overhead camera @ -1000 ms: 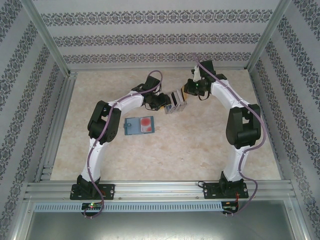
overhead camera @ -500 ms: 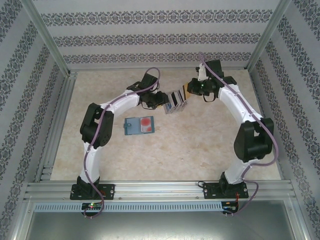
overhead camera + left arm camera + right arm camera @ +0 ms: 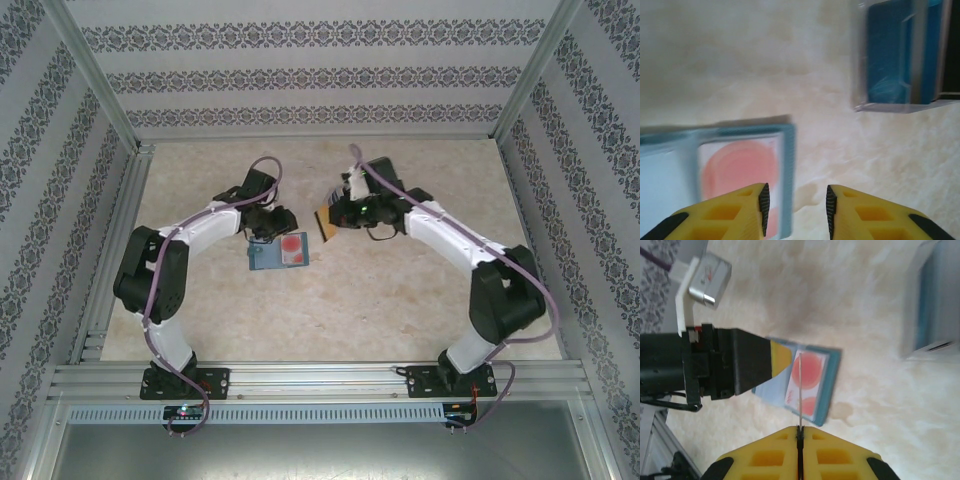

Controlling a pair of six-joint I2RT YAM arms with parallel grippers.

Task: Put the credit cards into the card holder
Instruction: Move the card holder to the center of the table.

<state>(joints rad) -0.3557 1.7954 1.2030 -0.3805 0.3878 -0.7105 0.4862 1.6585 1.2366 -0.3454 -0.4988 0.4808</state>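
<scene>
Left of the middle of the table (image 3: 420, 300), the card holder (image 3: 280, 252) lies flat, red-spotted face up, its long axis running side to side in the top view. Our right gripper (image 3: 800, 429) is pinched shut on a thin tan card (image 3: 322, 221) held on edge. The card's free edge points at the holder's face from the right, apart from it. Our left gripper (image 3: 795, 197) hovers over the holder's far edge, fingers parted with nothing between them. Being the nearer arm, it could crowd the card's path, we judge. We cannot identify the blurred blue object (image 3: 900, 55) lying apart.
</scene>
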